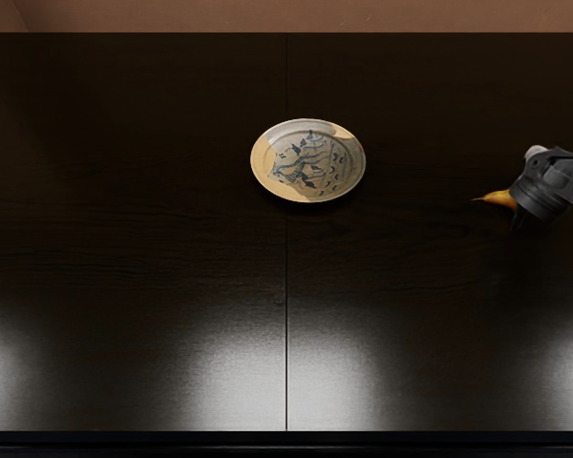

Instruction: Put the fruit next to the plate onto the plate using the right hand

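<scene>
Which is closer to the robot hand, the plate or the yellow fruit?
The yellow fruit. Its pointy tip pokes out right beside the right robot hand, while the plate sits far away, mid-table.

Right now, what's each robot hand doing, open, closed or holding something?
Left robot hand: not in view.
Right robot hand: against the pointed yellow-orange fruit at the picture's right edge; grasp cannot be told.
</scene>
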Controlling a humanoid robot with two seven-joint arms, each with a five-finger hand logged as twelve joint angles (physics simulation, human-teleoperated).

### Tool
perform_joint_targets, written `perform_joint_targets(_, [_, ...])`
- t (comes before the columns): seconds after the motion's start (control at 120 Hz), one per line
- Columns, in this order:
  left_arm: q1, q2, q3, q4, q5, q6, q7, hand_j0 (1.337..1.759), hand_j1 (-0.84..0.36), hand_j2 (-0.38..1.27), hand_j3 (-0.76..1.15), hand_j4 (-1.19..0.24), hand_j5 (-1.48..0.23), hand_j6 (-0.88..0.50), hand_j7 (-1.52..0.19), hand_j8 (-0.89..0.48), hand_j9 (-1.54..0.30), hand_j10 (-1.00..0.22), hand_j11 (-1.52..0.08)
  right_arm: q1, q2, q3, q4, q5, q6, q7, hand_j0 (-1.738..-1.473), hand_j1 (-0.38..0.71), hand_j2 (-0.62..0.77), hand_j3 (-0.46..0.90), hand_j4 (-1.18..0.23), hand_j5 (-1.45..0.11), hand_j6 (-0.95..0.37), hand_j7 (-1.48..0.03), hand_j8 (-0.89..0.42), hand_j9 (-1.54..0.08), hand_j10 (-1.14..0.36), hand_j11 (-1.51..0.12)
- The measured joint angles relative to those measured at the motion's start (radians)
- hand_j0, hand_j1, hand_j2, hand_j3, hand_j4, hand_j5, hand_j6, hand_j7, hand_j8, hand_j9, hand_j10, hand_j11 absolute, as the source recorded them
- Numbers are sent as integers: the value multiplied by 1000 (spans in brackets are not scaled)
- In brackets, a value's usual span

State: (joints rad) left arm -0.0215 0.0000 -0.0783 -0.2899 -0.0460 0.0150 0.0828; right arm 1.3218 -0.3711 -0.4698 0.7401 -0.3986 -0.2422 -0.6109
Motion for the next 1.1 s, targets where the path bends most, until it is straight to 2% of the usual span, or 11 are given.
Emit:
perform_joint_targets(0.508, [0, 0, 0, 0, 0, 0, 0, 1658, 344, 1, 0, -4, -5, -4, -5, -4, -5, -4, -5, 2, 20, 2, -2, 7, 1, 0, -1658, 39, -63, 0, -327, -423, -328, -422, -328, -422, -327, -422])
perform_joint_targets(1.1, [0, 0, 0, 0, 0, 0, 0, 1658, 344, 1, 0, -4, -5, -4, -5, -4, -5, -4, -5, -6, 19, 16, -3, 8, 1, 0, -1658, 152, -82, 0, -420, -544, -421, -544, -420, -544, -420, -544])
